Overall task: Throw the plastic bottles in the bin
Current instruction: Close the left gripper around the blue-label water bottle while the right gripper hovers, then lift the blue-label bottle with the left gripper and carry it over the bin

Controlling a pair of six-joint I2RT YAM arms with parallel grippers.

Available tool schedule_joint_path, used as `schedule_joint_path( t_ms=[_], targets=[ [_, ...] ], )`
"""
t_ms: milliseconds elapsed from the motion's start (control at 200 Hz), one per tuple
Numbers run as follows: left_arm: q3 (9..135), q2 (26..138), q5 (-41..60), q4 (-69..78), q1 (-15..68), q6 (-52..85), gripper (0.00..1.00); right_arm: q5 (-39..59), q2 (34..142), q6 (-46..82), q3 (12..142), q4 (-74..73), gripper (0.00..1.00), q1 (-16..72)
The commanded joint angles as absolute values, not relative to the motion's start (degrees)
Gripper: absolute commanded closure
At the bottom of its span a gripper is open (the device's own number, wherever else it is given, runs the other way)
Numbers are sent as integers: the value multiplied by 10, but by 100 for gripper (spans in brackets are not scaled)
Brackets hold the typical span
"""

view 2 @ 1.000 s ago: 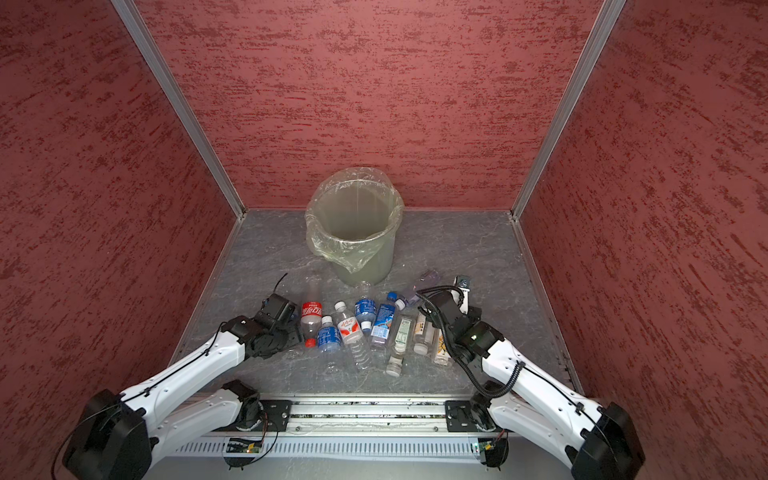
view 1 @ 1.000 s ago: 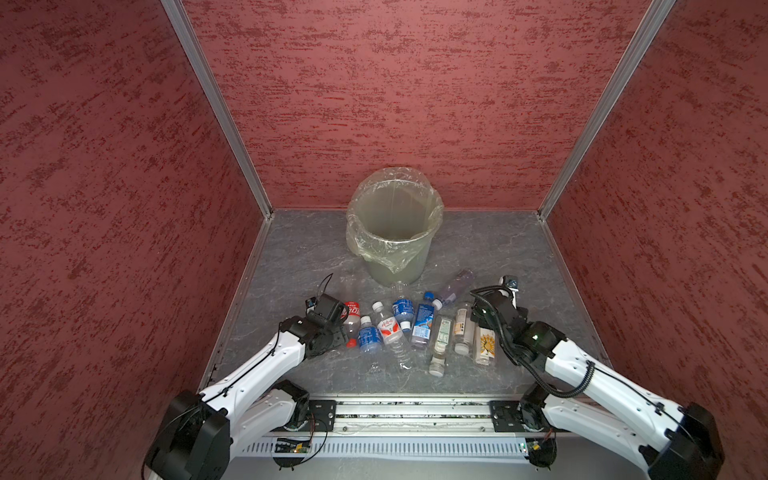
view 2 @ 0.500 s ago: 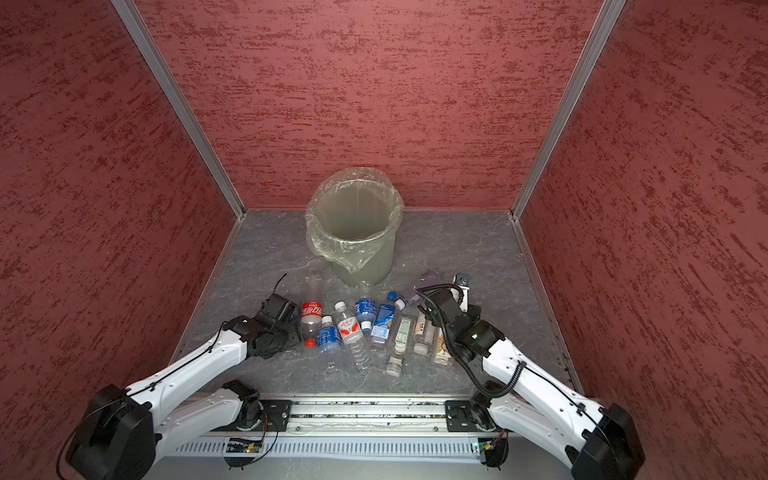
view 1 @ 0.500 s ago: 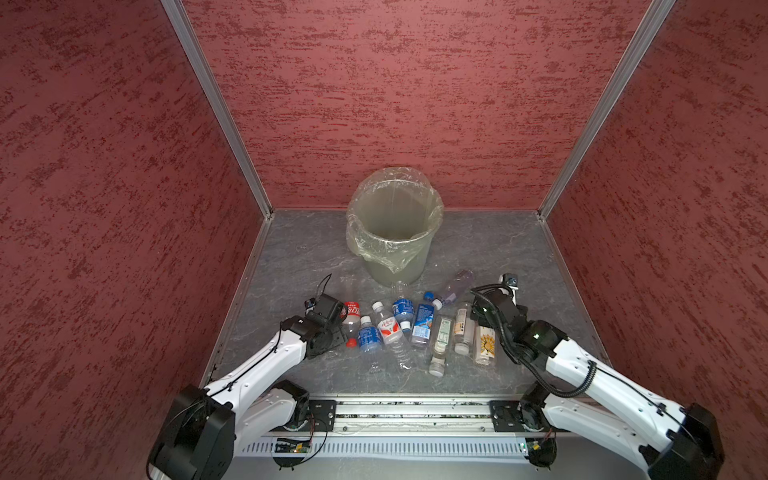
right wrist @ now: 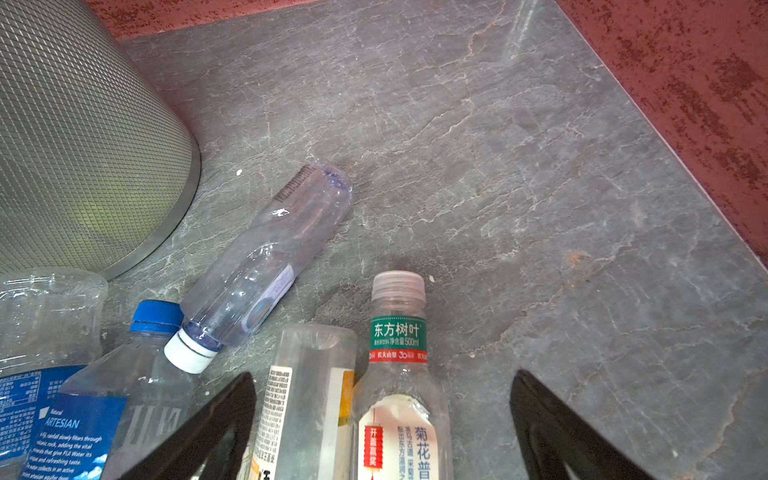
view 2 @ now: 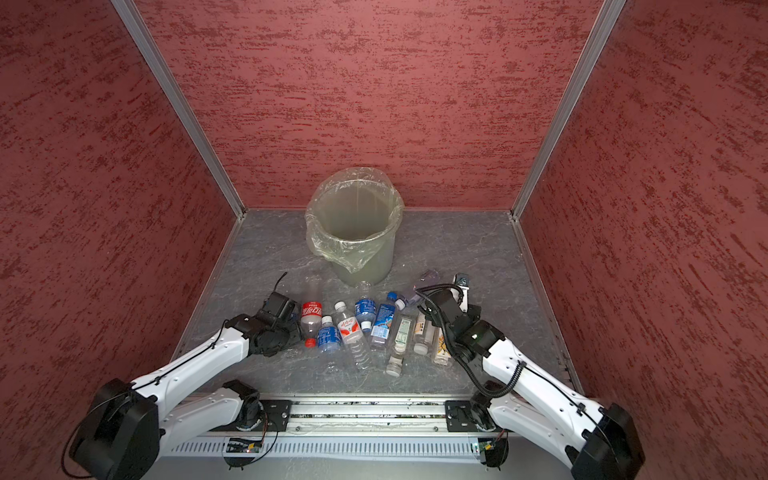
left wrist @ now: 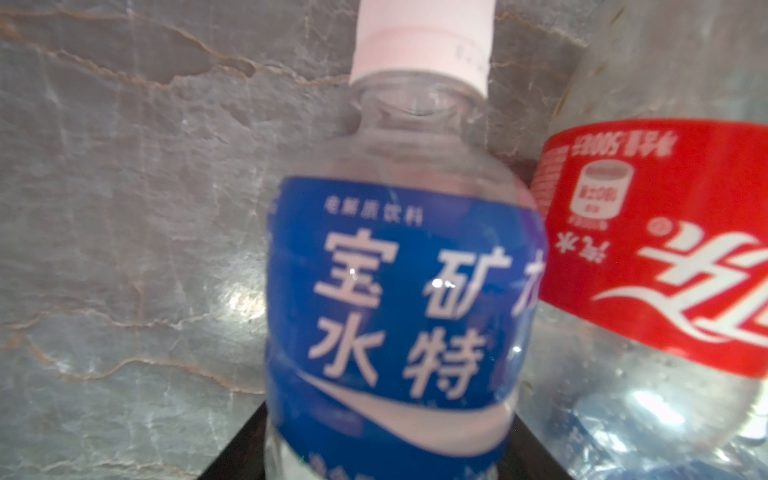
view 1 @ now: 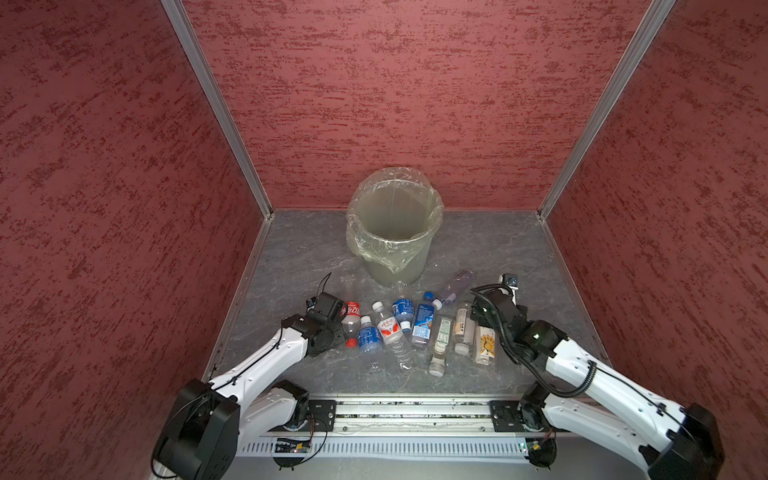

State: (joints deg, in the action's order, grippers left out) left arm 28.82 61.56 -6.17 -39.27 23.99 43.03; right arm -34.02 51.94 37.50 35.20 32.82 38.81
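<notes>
1. Bottles (view 1: 420,328) lay clustered on the desk (view 1: 299,257) before the bin (view 1: 411,266).
2. Your left fingers (left wrist: 237,453) flanked a blue-labelled bottle (left wrist: 395,291); grip could not be told.
3. Your right fingers (right wrist: 216,432) stood wide, holding nothing.

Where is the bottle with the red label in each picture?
Top view: the red-label bottle lies at the left end of the bottle row.
Top view: again at the left end of the row.
Left wrist: seen close up, label upside down.
Right wrist: not in it.
Landmark: the blue-label bottle with a white cap lies right beside it in all three.
</notes>
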Motion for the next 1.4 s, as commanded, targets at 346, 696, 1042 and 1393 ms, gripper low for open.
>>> schedule_joint_path(
  t_ms=[346,696,1042,1393],
  targets=[
    [291,528,-83,-421,237,427,48,-339,517,375,382,340,4,390],
    [275,356,-93,-419,243,406,49,-341,530,370,389,336,3,390],
    [295,237,-66,-391,258,351,57,-335,525,373,372,317,2,390],
    [343,195,-52,-355,292,317,57,-330,513,366,352,301,1,390]
  ],
)
